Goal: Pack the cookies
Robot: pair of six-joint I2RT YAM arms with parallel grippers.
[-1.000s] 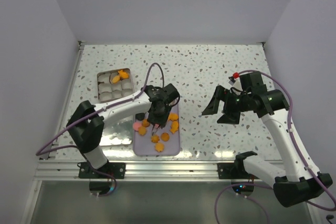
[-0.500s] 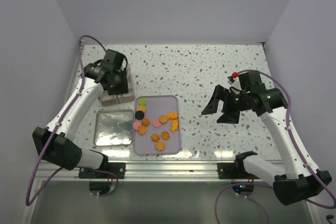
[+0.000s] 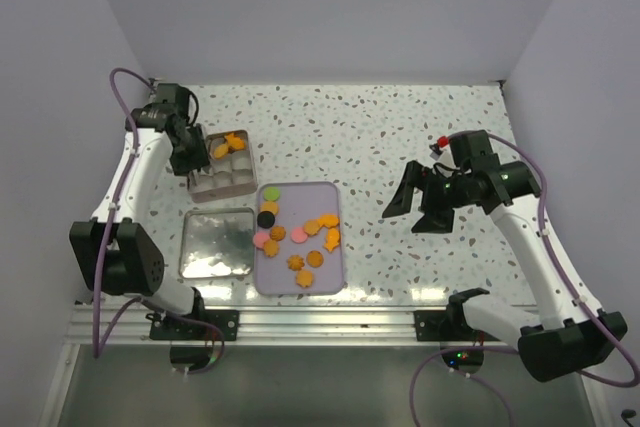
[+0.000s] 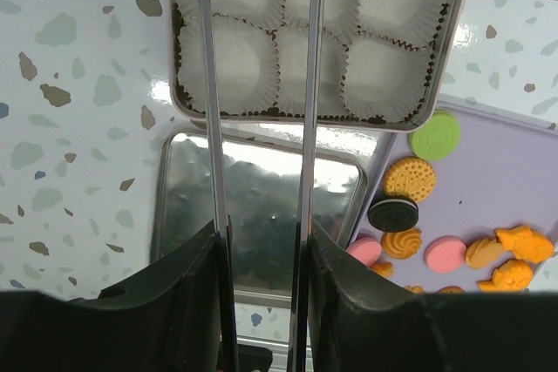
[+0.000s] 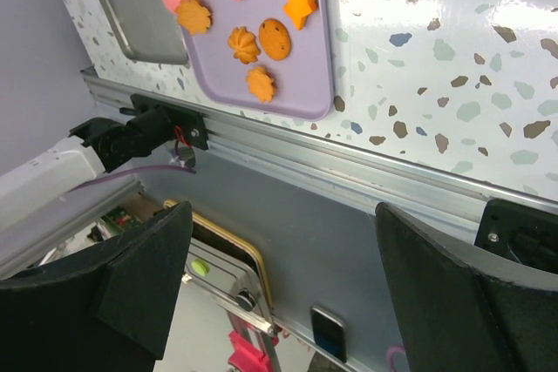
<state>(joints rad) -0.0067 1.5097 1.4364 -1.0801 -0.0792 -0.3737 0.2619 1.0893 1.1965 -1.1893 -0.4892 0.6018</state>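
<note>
Left tool [image 3: 187, 154], clamped on tongs [image 4: 309, 84], swung from tray [image 3: 305, 197] to tin [image 3: 222, 192]; right tool [image 3: 415, 215] gapes.

Speckled table [image 3: 400, 137] with cup-lined tin [image 3: 222, 191], shiny lid [image 3: 215, 244], purple tray [image 3: 305, 199]

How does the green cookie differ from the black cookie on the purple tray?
The green cookie is one colour; the black cookie shows a white layer at its edge. The green cookie lies nearest the tin; the black cookie sits further from it. Both are round, flat on the purple tray.
</note>
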